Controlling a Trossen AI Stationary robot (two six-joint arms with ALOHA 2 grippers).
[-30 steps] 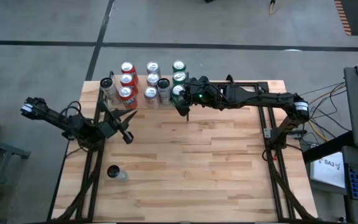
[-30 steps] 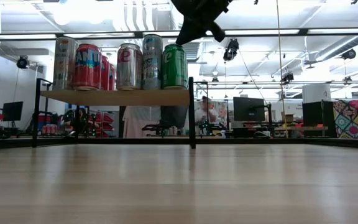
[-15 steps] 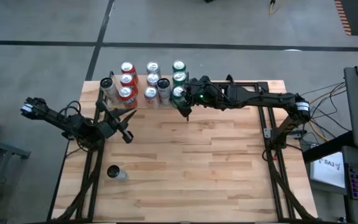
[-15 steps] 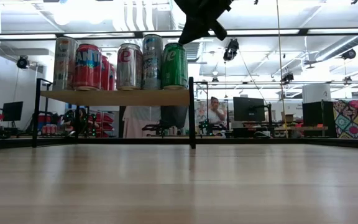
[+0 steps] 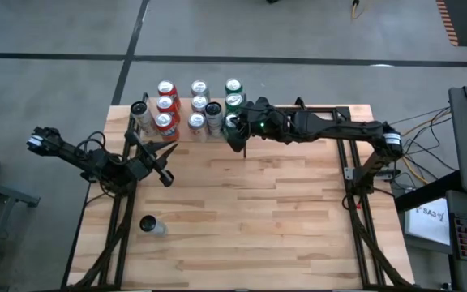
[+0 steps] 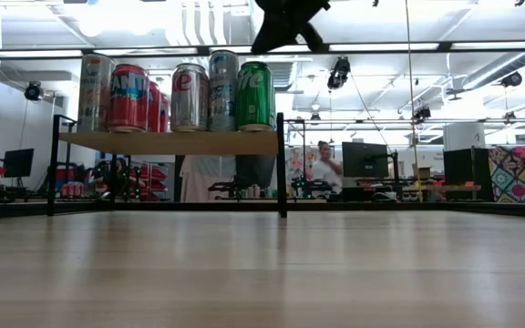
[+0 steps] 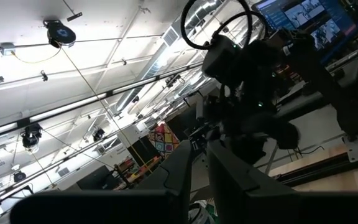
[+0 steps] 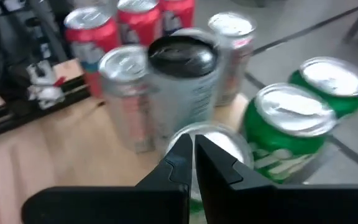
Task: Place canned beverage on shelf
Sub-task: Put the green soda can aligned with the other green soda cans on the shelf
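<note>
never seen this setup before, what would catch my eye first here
The cluster of cans packed on the small wooden shelf at the table's far left edge: red, silver and green ones in rows. Right beside them the right gripper hangs shut above the green cans at the shelf's right end, holding nothing. One lone can stands apart near the table's front left, with the left gripper shut above the table's left side.

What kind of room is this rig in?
Probably a robotics lab or workshop: exposed ceiling ducts, monitors on desks behind the table, a person at a workstation, more equipment stands around.
</note>
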